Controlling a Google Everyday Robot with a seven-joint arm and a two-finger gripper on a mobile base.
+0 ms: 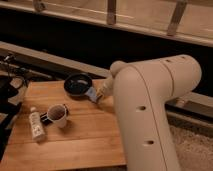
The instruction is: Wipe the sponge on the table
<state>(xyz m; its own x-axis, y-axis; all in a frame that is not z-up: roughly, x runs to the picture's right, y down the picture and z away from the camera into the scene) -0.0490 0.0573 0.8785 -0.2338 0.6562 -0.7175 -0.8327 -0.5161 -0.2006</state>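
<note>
Camera view, near to far: we see the table up front, w/ a white bottle and a cup well apart from the fingers, closer to us. Mid-table now, the gripper sits low, fingers closed on the sponge, its pad raised above the wood. Just past the fingertips sits a black bowl, and a railing runs far behind.
</note>
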